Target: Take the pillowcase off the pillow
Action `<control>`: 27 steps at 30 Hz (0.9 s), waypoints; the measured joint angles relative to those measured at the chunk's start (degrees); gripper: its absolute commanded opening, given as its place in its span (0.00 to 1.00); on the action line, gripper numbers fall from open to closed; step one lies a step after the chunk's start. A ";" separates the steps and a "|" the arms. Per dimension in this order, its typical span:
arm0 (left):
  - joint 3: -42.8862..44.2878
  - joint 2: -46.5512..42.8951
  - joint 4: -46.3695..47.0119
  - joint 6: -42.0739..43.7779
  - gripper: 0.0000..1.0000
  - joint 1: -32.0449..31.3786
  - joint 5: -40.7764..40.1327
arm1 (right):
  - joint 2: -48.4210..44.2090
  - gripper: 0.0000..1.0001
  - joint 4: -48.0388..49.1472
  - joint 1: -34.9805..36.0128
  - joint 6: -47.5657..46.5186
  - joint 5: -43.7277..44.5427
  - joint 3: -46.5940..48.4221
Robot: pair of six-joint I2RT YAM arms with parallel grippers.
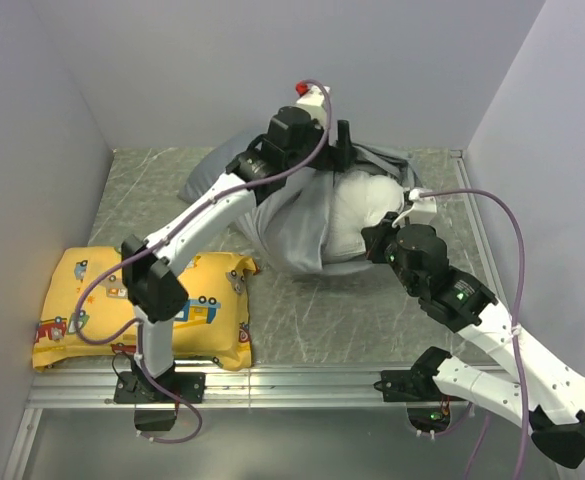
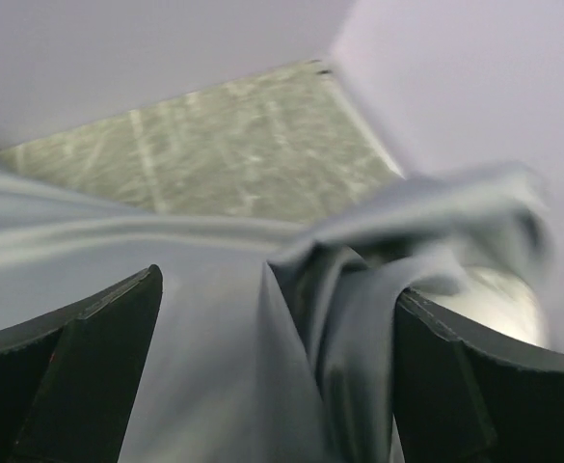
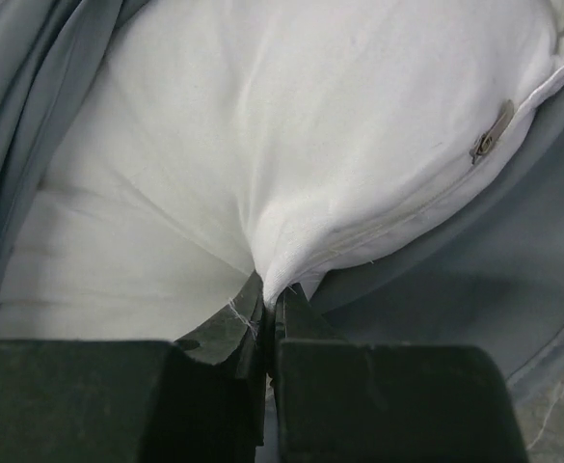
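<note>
The grey pillowcase [image 1: 290, 232] lies bunched at the far middle of the table, pulled partway back so the white pillow [image 1: 360, 205] bulges out on its right. My left gripper [image 1: 340, 160] hovers over the case's far end. In the left wrist view its fingers [image 2: 89, 376] stand wide apart and open, with loose grey pillowcase [image 2: 214, 318] folds lying between them. My right gripper [image 3: 270, 301] is shut on a pinch of the pillow [image 3: 310, 145] at its seam. The pillowcase [image 3: 474, 280] wraps around the pillow on both sides there.
A yellow cushion with vehicle prints [image 1: 142, 305] lies at the front left beside the left arm's base. Walls close off the back and both sides. A metal rail [image 1: 302, 385] runs along the near edge. A zipper pull [image 3: 489, 135] shows on the pillow's seam.
</note>
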 measured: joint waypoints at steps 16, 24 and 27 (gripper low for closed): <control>-11.15 -23.85 -6.21 0.46 0.99 -16.44 -19.08 | 1.90 0.00 -0.70 0.33 0.20 -1.20 9.05; -15.56 -25.83 -16.02 -3.19 0.83 -30.12 -33.94 | 4.11 0.00 -1.25 0.81 0.17 -0.66 11.43; -15.43 -24.52 -21.97 -7.30 0.62 -32.00 -41.09 | 4.13 0.00 -2.10 0.92 0.17 -0.37 11.43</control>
